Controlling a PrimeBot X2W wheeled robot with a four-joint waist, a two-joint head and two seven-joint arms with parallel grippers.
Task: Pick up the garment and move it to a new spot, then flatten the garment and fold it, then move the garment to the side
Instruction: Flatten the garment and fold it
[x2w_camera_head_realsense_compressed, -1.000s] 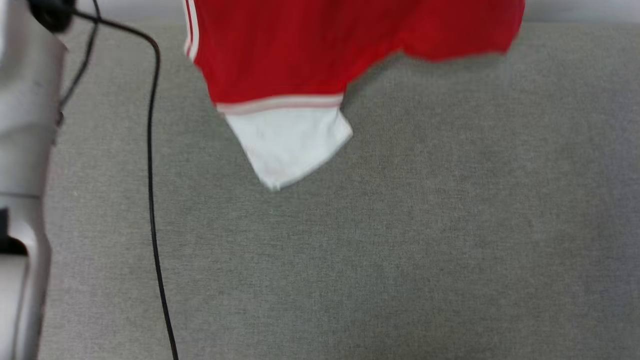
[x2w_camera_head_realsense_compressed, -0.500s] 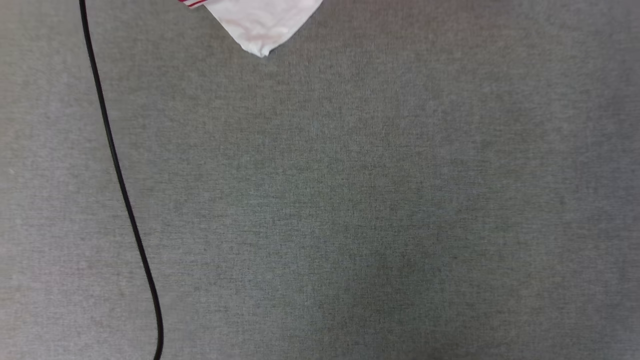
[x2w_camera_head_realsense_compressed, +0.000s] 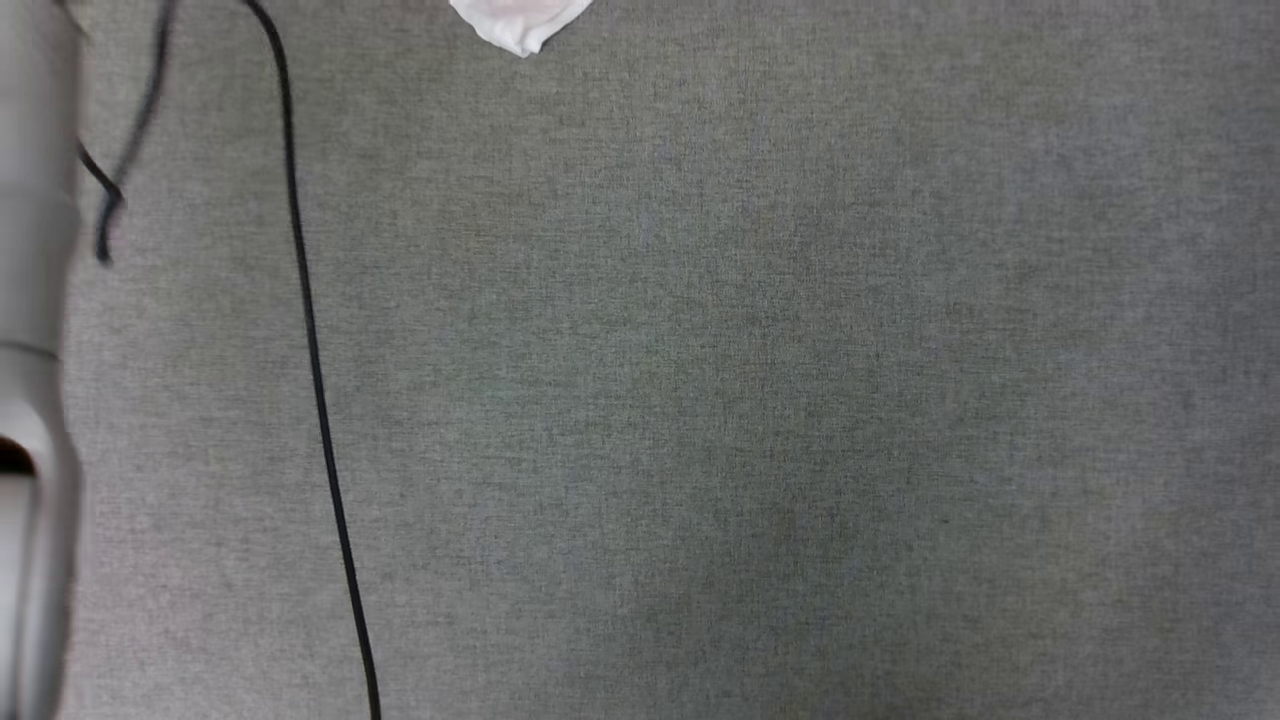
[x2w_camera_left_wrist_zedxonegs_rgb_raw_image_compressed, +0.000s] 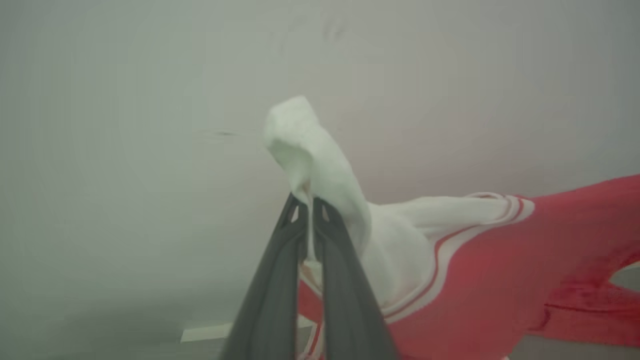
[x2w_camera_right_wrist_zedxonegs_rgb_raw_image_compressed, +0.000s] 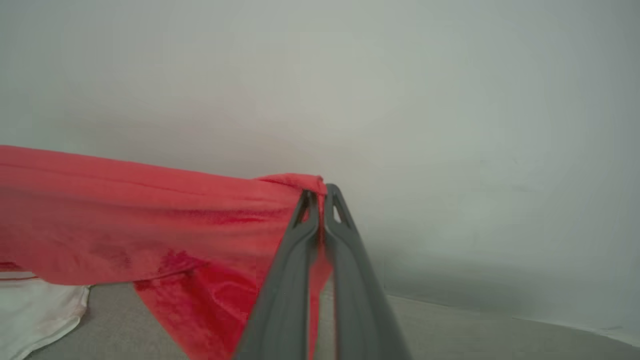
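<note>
The garment (x2w_camera_left_wrist_zedxonegs_rgb_raw_image_compressed: 475, 260) is a red shirt with white sleeves and red-white striped trim, held up in the air between both arms. My left gripper (x2w_camera_left_wrist_zedxonegs_rgb_raw_image_compressed: 309, 206) is shut on a white sleeve, which bunches above its fingertips. My right gripper (x2w_camera_right_wrist_zedxonegs_rgb_raw_image_compressed: 318, 196) is shut on a red edge of the garment (x2w_camera_right_wrist_zedxonegs_rgb_raw_image_compressed: 150, 220), whose cloth stretches away to the left and sags below. In the head view a white tip of the garment (x2w_camera_head_realsense_compressed: 520, 22) shows at the top edge, over the grey cloth surface (x2w_camera_head_realsense_compressed: 750, 400).
A black cable (x2w_camera_head_realsense_compressed: 315, 380) hangs down the left side of the head view. My pale left arm (x2w_camera_head_realsense_compressed: 30, 350) runs along that view's left edge. A plain pale wall (x2w_camera_right_wrist_zedxonegs_rgb_raw_image_compressed: 450, 100) stands behind the garment in both wrist views.
The garment has gone up and nearly out of the head view; its red body no longer shows there. The left arm and cable have come back into that view's left side.
</note>
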